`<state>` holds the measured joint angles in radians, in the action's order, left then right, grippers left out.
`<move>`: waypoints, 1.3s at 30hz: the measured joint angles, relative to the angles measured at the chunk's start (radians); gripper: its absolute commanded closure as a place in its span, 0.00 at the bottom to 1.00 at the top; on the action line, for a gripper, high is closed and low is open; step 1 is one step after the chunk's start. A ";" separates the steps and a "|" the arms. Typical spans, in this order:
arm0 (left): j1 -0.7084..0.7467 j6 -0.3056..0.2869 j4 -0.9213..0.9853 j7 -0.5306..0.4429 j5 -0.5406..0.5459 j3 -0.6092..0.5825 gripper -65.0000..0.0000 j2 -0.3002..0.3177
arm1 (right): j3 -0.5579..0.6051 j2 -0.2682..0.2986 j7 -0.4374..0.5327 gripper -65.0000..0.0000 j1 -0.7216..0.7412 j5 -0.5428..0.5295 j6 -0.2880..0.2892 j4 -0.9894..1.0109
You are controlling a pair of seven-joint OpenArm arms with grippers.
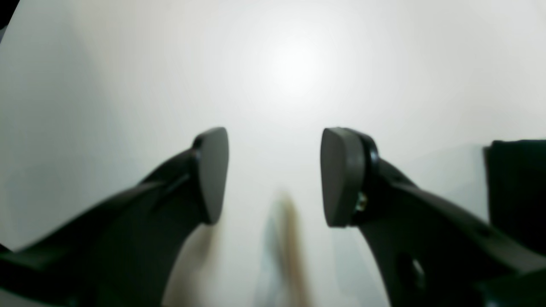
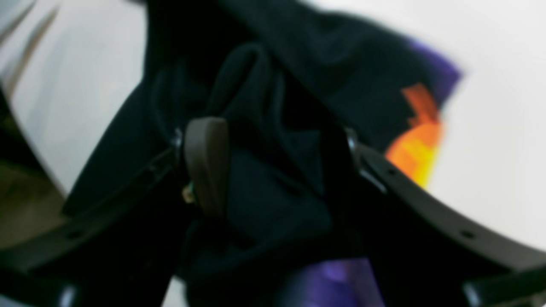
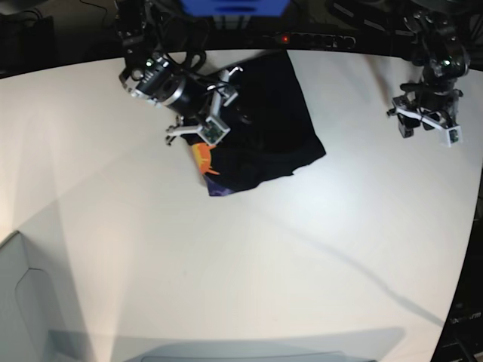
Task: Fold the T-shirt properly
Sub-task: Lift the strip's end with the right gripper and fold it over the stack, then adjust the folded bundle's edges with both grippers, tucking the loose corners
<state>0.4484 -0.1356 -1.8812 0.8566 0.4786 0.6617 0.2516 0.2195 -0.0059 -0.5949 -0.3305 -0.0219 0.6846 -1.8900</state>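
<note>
right claw: the right gripper (image 2: pixel 273 170) stands wide apart right over the cloth; in the right wrist view a bunched black fold rises between the two pads, but neither pad visibly pinches it, so I judge nothing is held.
right claw, base view: the right gripper (image 3: pixel 211 113) hangs over the garment's upper left part.
task thing: the T-shirt (image 3: pixel 260 124) lies as a crumpled black heap on the white table (image 3: pixel 249 271), toward twelve o'clock of the tabletop and a little left of centre.
print: an orange and purple patch (image 3: pixel 204 158) peeks out at the heap's seven o'clock edge; the right wrist view shows the same orange (image 2: pixel 416 149) at about three o'clock of the claw.
long axis: the heap runs roughly from eleven o'clock to five o'clock in the base view; the right claw sits at the eleven o'clock end.
direction from right claw: most of the cloth spreads off toward four o'clock.
left claw: the left gripper (image 1: pixel 273 175) is wide apart with only bare table between its pads.
left claw, base view: the left gripper (image 3: pixel 426 117) hovers well apart from the shirt, at three o'clock of it.
nearer arm: the right, plainly; any next grasp on the cloth looks to be its job, unless the left crosses over.
fold state: judged not yet neat.
</note>
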 measured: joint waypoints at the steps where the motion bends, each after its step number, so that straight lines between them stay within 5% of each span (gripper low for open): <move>1: -0.003 0.000 0.000 -0.001 0.001 0.000 0.48 0.000 | 0.035 0.018 0.004 0.47 -0.003 -0.001 0.000 0.001; 12: 0.006 0.000 0.000 0.000 0.000 0.005 0.48 0.000 | 0.395 0.231 0.005 0.47 0.034 -0.001 0.000 -0.037; 21: 0.033 -0.003 -0.004 0.000 0.003 0.042 0.48 -0.002 | 0.420 0.274 0.009 0.47 0.050 -0.003 0.001 -0.117; 26: 0.038 -0.003 -0.006 0.001 0.001 0.090 0.48 -0.002 | 0.336 0.262 0.003 0.47 0.065 -0.007 0.001 -0.116; 31: 0.060 -0.003 -0.010 -0.006 0.000 0.125 0.48 -0.006 | 0.268 0.140 0.022 0.47 0.110 -0.008 0.000 -0.036; 39: 0.092 -0.003 -0.010 -0.003 0.001 0.128 0.48 -0.067 | 0.269 0.023 0.036 0.47 0.183 0.001 0.000 0.266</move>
<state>0.5407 -0.1390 -1.8912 0.8539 0.4793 0.7895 0.1848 0.4889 0.0166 -0.5587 -0.1471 -0.0208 0.6849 -1.6245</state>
